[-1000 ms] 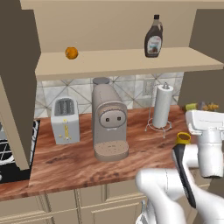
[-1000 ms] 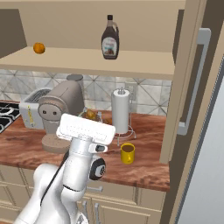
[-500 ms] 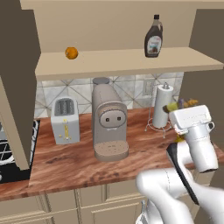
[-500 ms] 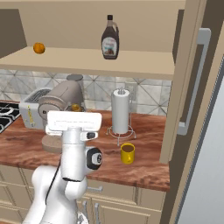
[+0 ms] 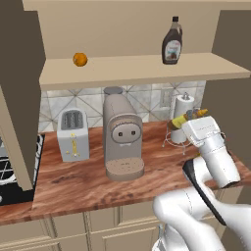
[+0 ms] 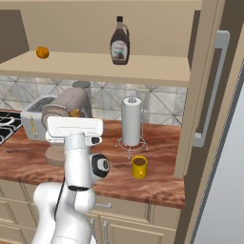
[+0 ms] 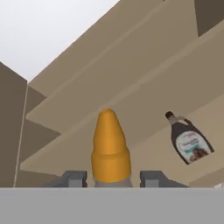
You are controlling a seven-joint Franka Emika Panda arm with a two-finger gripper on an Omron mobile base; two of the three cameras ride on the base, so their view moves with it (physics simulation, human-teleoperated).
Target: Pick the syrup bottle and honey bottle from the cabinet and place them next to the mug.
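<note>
From the left base view we see our gripper [image 5: 188, 118] raised over the right part of the counter [image 5: 88, 181], pinching the honey bottle [image 5: 186, 117] beside the paper towel roll [image 5: 182, 109], while the syrup bottle [image 5: 172, 41] stands upright on the right of the cabinet [image 5: 142, 68] shelf and an orange [image 5: 80, 59] sits far to its left. From the right base view we find the yellow mug [image 6: 138, 167] on the counter near the paper towel stand, and the syrup bottle still on the shelf above. In the hand view, our fingertips [image 7: 73, 178] flank the honey bottle's orange cap, with the syrup bottle on the shelf to the right.
</note>
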